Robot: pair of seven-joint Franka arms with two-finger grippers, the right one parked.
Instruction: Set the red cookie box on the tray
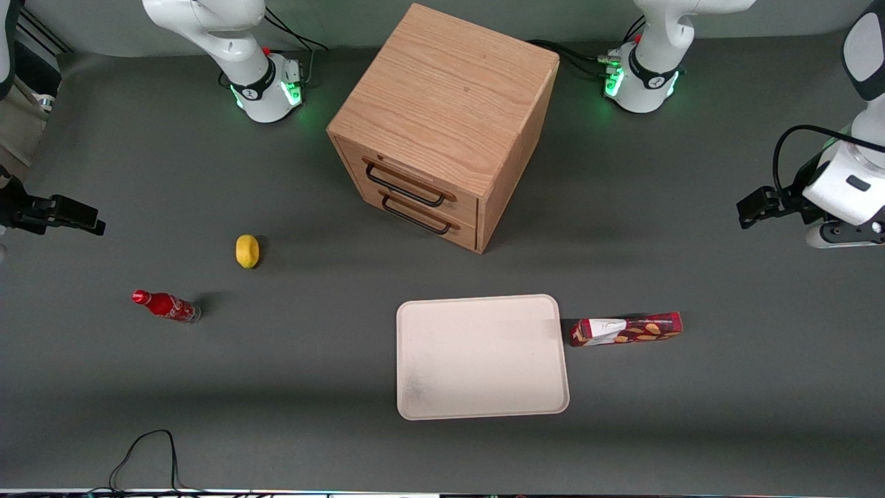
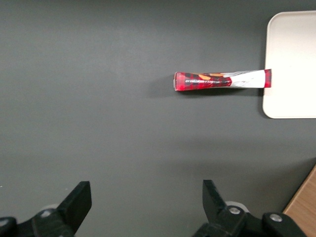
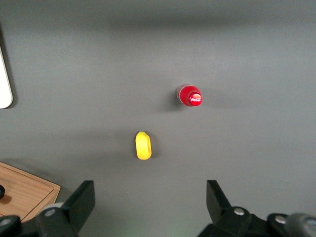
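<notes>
The red cookie box (image 1: 626, 329) lies flat on the grey table, one end close against the short edge of the tray (image 1: 482, 357) that faces the working arm's end. The tray is off-white and holds nothing. The left arm's gripper (image 1: 745, 211) hangs above the table, farther from the front camera than the box and toward the working arm's end. In the left wrist view the gripper (image 2: 147, 202) is open wide and empty, well apart from the box (image 2: 222, 80), whose white-patched end meets the tray's rim (image 2: 291, 64).
A wooden two-drawer cabinet (image 1: 446, 121) stands mid-table, farther from the front camera than the tray; its corner shows in the left wrist view (image 2: 303, 207). A lemon (image 1: 247, 250) and a small red soda bottle (image 1: 166, 306) lie toward the parked arm's end. A black cable (image 1: 148, 449) loops near the front edge.
</notes>
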